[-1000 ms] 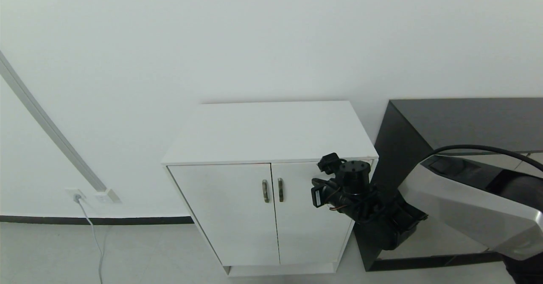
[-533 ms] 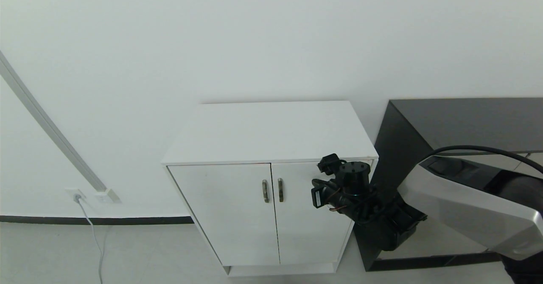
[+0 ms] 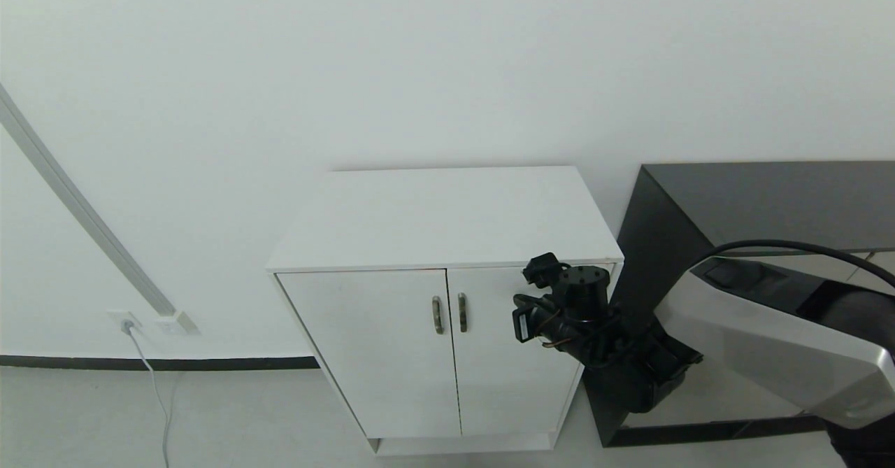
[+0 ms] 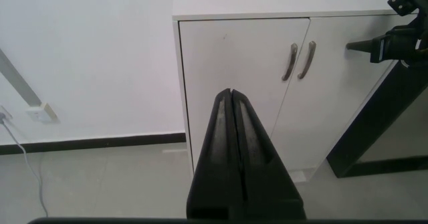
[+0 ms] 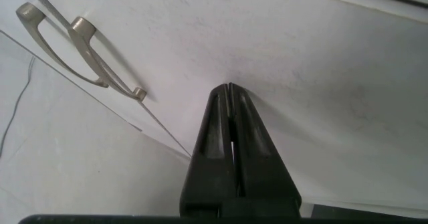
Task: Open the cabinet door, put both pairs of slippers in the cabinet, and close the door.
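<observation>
White cabinet (image 3: 447, 216) is standing against the wall (image 3: 447, 69) in the head view, both doors sitting shut with the two handles (image 3: 438, 314) side by side at the seam. The right gripper (image 3: 521, 326) is hovering close before the right door (image 3: 510, 377). Left wrist view: left gripper (image 4: 231, 91) is hanging well back from the cabinet, jaws pressed together on nothing. Right wrist view: right gripper (image 5: 229, 87) is pointing at the right door beside the handles, jaws closed and empty, tip possibly touching the surface.

Bright, even light; soft shadows
</observation>
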### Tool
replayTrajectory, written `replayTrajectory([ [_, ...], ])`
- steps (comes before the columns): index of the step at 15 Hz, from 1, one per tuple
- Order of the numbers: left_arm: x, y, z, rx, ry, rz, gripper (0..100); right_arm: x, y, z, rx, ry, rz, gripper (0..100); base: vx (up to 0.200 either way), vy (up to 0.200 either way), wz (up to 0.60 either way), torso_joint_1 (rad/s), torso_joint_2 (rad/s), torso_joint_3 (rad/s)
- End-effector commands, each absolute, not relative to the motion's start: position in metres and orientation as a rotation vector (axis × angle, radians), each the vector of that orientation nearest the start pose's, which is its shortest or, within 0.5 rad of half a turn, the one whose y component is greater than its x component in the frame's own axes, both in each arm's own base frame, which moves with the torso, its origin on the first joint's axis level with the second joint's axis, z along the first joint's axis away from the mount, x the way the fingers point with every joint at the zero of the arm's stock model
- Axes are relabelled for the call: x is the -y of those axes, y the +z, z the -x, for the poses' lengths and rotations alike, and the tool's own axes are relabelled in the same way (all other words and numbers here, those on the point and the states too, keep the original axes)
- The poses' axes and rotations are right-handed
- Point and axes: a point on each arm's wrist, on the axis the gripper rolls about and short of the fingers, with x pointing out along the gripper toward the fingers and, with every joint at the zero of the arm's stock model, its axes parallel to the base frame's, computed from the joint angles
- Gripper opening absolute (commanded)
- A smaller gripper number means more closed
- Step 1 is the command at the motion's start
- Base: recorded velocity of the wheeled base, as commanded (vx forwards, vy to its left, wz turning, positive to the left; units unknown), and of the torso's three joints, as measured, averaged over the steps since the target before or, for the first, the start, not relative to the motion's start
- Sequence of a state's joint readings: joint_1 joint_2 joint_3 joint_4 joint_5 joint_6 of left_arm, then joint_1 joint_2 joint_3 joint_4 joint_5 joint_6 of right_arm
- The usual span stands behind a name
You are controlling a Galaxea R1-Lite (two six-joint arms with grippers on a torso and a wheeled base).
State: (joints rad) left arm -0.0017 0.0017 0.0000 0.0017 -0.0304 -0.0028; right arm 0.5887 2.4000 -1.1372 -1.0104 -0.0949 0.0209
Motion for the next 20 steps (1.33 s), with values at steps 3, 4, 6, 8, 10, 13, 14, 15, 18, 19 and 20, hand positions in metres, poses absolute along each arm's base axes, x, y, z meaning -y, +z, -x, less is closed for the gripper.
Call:
replayTrajectory([
  [3, 0.001, 0.075, 0.023, -0.003, -0.032, 0.003, 0, -0.247, 0.032, -0.373, -0.244, 0.49, 0.066, 0, 0.0, 0.0, 0.0, 0.0, 0.0, 0.0],
  [4, 0.001, 0.075, 0.023, -0.003, -0.032, 0.003, 0, -0.247, 0.033, -0.373, -0.241, 0.489, 0.065, 0, 0.0, 0.0, 0.0, 0.0, 0.0, 0.0],
  [6, 0.001, 0.075, 0.023, -0.003, -0.032, 0.003, 0, -0.247, 0.033, -0.374, -0.238, 0.489, 0.064, 0, 0.0, 0.0, 0.0, 0.0, 0.0, 0.0],
  [8, 0.001, 0.075, 0.023, -0.003, -0.032, 0.003, 0, -0.248, 0.034, -0.375, -0.234, 0.489, 0.064, 0, 0.0, 0.0, 0.0, 0.0, 0.0, 0.0],
  [10, 0.001, 0.075, 0.023, -0.003, -0.032, 0.003, 0, -0.248, 0.033, -0.376, -0.234, 0.488, 0.063, 0, 0.0, 0.0, 0.0, 0.0, 0.0, 0.0],
  [13, 0.001, 0.075, 0.023, -0.003, -0.032, 0.003, 0, -0.248, 0.033, -0.378, -0.229, 0.487, 0.063, 0, 0.0, 0.0, 0.0, 0.0, 0.0, 0.0],
  [14, 0.001, 0.075, 0.023, -0.003, -0.032, 0.003, 0, -0.247, 0.034, -0.375, -0.235, 0.488, 0.064, 0, 0.0, 0.0, 0.0, 0.0, 0.0, 0.0],
  [15, 0.001, 0.075, 0.023, -0.003, -0.032, 0.003, 0, -0.245, 0.038, -0.369, -0.241, 0.491, 0.066, 0, 0.0, 0.0, 0.0, 0.0, 0.0, 0.0],
  [18, 0.001, 0.075, 0.023, -0.003, -0.032, 0.002, 0, -0.224, 0.067, -0.331, -0.234, 0.502, 0.067, 0, 0.0, 0.0, 0.0, 0.0, 0.0, 0.0],
  [19, 0.001, 0.075, 0.023, -0.003, -0.032, 0.002, 0, -0.213, 0.08, -0.315, -0.234, 0.493, 0.068, 0, 0.0, 0.0, 0.0, 0.0, 0.0, 0.0],
  [20, 0.001, 0.075, 0.023, -0.003, -0.032, 0.003, 0, -0.203, 0.091, -0.302, -0.228, 0.456, 0.068, 0, 0.0, 0.0, 0.0, 0.0, 0.0, 0.0],
])
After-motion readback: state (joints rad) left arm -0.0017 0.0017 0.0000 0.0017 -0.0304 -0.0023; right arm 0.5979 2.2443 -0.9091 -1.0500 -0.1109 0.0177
